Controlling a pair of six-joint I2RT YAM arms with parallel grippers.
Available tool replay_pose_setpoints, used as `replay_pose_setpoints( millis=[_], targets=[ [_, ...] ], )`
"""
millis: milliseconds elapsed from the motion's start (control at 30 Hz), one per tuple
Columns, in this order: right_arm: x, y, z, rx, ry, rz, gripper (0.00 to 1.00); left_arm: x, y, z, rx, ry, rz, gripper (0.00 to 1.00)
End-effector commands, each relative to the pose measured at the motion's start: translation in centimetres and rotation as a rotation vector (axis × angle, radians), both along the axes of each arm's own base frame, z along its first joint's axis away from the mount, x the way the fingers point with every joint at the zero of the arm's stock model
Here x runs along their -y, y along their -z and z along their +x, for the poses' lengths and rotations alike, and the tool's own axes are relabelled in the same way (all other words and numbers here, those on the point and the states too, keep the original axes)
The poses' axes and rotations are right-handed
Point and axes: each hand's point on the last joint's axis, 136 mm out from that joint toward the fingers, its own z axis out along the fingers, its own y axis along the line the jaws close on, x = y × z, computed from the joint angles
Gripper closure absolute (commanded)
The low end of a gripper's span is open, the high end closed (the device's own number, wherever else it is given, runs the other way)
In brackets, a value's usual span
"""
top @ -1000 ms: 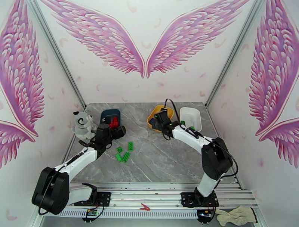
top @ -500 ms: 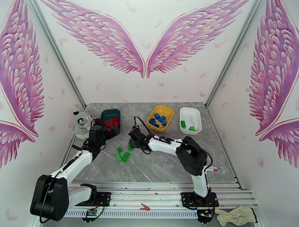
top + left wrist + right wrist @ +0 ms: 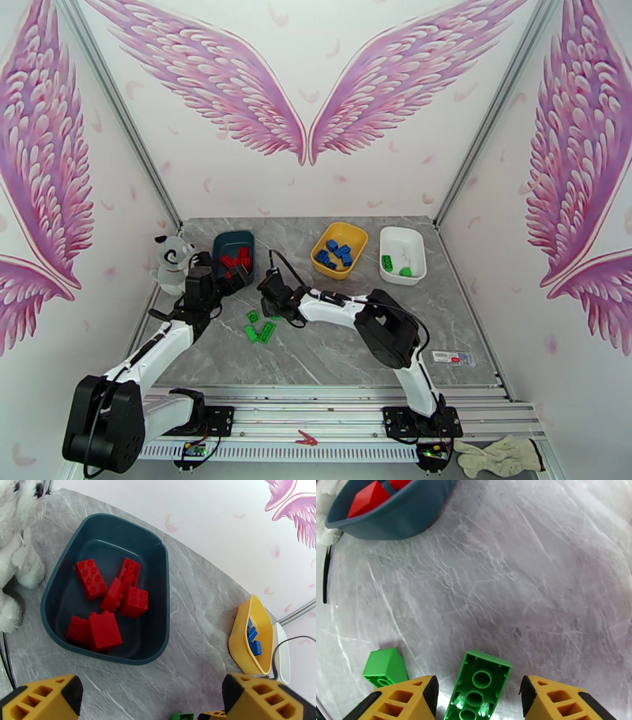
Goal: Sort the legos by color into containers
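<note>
As right end effector (image 3: 478, 703) straddles green lego (image 3: 484, 671): fingers apart, lego between them
Grasp tip: descend, centre, pinch long sides
Left end effector (image 3: 154, 703): apart, empty

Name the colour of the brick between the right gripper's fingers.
The brick is bright green, clearest in the right wrist view.

Glossy plastic red legos (image 3: 103, 600), smooth teal tray (image 3: 158, 610), marble-look table (image 3: 521, 578)

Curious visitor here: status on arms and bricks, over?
Right gripper open, straddling green studded plastic brick. Left gripper open by dark teal plastic tray of red bricks. Second green brick close alongside.
</note>
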Motion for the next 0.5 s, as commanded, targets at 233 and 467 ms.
replay_pose_setpoints(
  millis=[233, 467],
  targets=[
    [0.9, 1.5, 0.1, 0.006, 0.046, -0.066, 0.53, -0.2, 0.3, -0.3, -0.003, -0.002, -0.008, 0.01],
    [2.2, 0.8, -0.1, 0.036, 0.066, -0.067, 0.65, 0.7, 0.9, 0.1, -0.018, 0.034, -0.031, 0.01]
  ],
)
